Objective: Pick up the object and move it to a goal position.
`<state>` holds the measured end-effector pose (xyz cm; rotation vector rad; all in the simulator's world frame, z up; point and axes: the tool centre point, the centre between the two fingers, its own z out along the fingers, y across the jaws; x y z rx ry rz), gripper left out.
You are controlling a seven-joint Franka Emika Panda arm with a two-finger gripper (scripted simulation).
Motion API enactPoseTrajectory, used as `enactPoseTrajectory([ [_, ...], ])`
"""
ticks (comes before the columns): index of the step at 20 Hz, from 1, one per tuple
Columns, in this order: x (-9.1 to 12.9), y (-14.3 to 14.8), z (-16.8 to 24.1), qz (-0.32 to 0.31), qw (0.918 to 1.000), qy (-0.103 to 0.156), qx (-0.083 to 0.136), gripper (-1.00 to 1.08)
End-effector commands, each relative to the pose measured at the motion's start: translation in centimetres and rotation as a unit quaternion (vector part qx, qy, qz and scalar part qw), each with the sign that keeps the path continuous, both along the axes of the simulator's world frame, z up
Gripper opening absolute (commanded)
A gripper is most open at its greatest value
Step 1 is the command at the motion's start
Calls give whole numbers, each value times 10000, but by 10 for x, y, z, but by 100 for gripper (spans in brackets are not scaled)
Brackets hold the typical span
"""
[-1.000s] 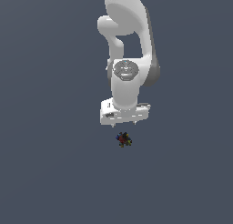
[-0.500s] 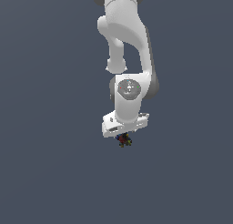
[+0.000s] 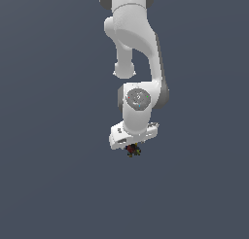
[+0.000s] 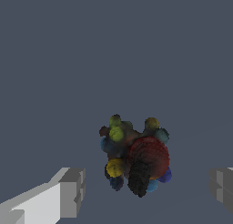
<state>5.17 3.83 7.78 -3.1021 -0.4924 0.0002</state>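
Observation:
The object (image 4: pixel 134 157) is a dark knobbly lump with a large red patch and small yellow and blue blobs, resting on the grey floor. In the wrist view it lies between my two fingers (image 4: pixel 68 193), which stand wide apart with a gap on each side. My gripper (image 4: pixel 146 189) is open and touches nothing. In the exterior view the white hand (image 3: pixel 133 133) hangs directly over the object (image 3: pixel 132 150), which peeks out just below it. The gripper (image 3: pixel 132 146) there is mostly hidden by the hand.
A plain dark grey floor (image 3: pixel 58 184) surrounds the object on every side. The white arm (image 3: pixel 136 43) reaches down from the top of the exterior view.
The hand has come down over the object, and the gap seen a second ago is gone. The object has stayed where it was.

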Motion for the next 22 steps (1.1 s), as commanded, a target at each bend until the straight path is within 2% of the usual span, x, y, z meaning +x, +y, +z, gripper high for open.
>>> enactPoseTrajectory([
  [1, 0, 0, -6, 3, 10000, 4, 0, 100],
  [8, -1, 0, -40, 19, 10000, 0, -3, 100],
  [14, 1, 0, -48, 21, 10000, -1, -3, 100],
  [15, 1, 0, -48, 21, 10000, -1, -3, -100],
  [22, 1, 0, -48, 21, 10000, -1, -3, -100],
])
